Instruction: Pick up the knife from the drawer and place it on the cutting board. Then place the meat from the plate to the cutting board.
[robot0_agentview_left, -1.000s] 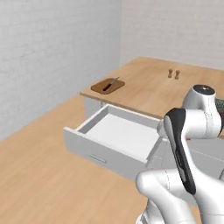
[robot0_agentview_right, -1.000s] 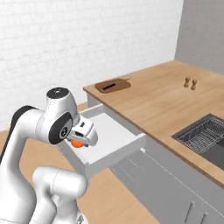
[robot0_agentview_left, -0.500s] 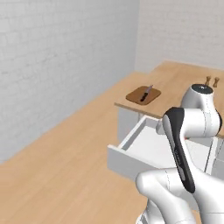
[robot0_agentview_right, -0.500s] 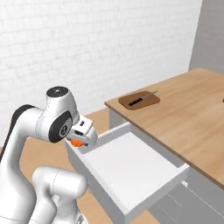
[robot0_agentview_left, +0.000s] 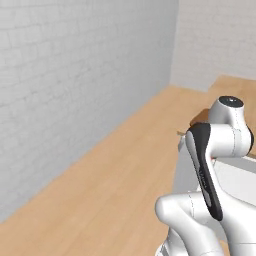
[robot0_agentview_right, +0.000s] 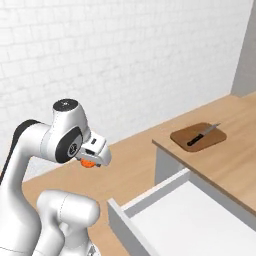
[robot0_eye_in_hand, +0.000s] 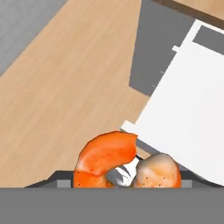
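Note:
The meat (robot0_eye_in_hand: 105, 158), an orange-red chunk, sits between my fingers close to the hand camera, with my gripper (robot0_eye_in_hand: 122, 176) shut on it. In the right base view the gripper (robot0_agentview_right: 91, 160) hangs at the arm's folded end with the meat (robot0_agentview_right: 87, 163) showing orange under it, well left of the counter. The knife (robot0_agentview_right: 202, 135) lies diagonally on the dark-brown cutting board (robot0_agentview_right: 212, 140) near the counter's corner. Below it the white drawer (robot0_agentview_right: 150, 203) stands pulled out; its pale inside (robot0_eye_in_hand: 192, 105) lies to the right under my hand. The plate is out of view.
The tan wooden countertop (robot0_agentview_right: 235, 160) runs off to the right. A white brick wall (robot0_agentview_right: 125, 60) stands behind, with bare wooden floor (robot0_agentview_left: 115, 180) between it and the cabinet. The cabinet's grey side (robot0_eye_in_hand: 151, 52) is ahead of the hand.
The whole picture has shifted: the base has moved, so counter, board and drawer slid to the right in both base views. The arm keeps its folded pose with the meat still held.

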